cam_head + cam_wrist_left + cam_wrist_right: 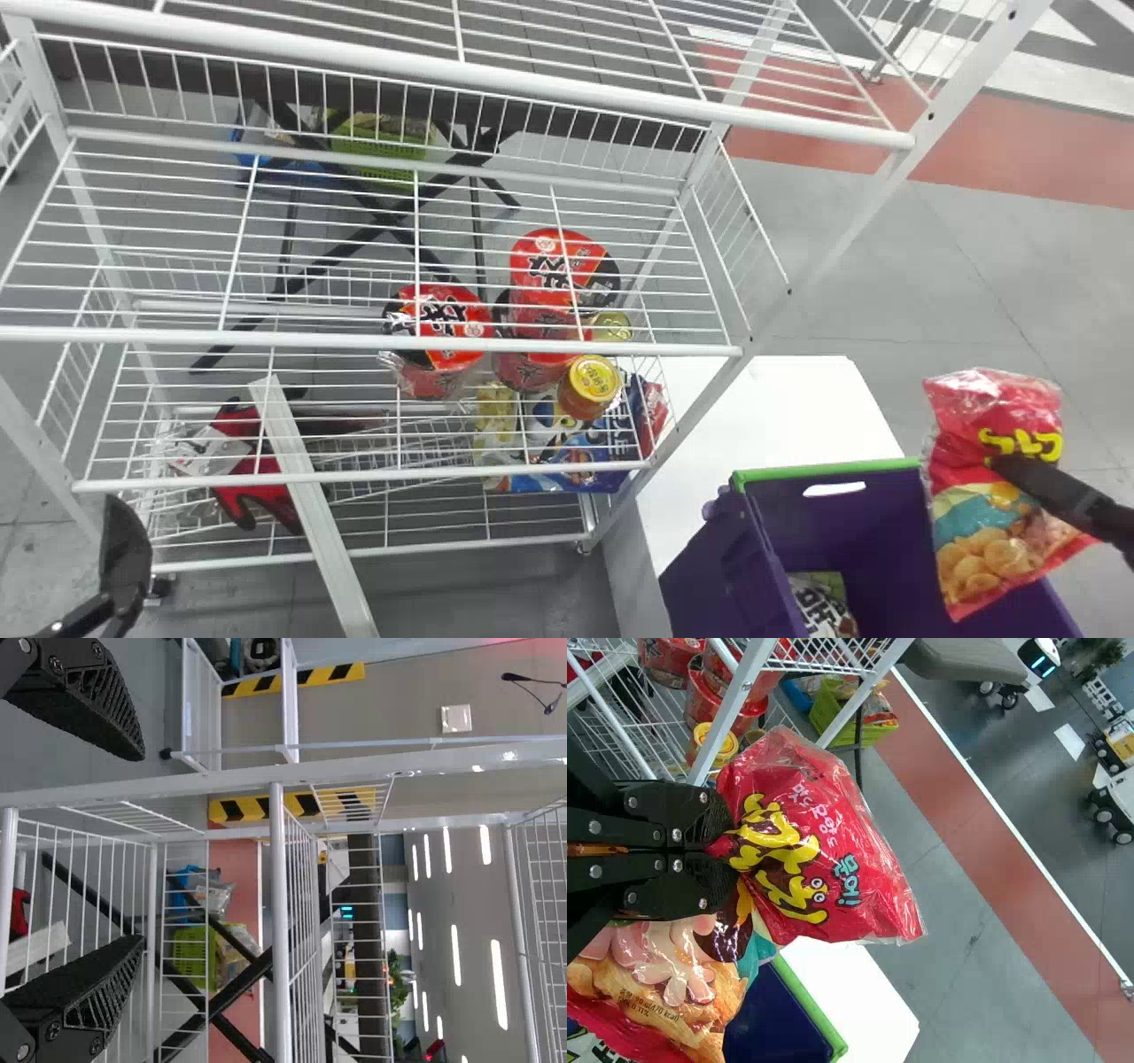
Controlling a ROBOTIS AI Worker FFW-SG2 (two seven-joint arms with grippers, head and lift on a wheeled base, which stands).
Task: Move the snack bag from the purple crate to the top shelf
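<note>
Dangling near the purple crate [728, 567], snack bag [979, 558] is pinched tight in the right gripper [1019, 474]; left gripper [122, 554] is by the rack [221, 338], fingers apart.

Left tool [124, 554] is spread pretty wide around 8 o'clock, right tool [1010, 468] is pinched tight, roughly 4 o'clock.

Grey floor [868, 292] lies at three o'clock — red strip [983, 159] at two, white worktop [780, 408] at four — with ceiling lights [499, 985] glowing.
</note>
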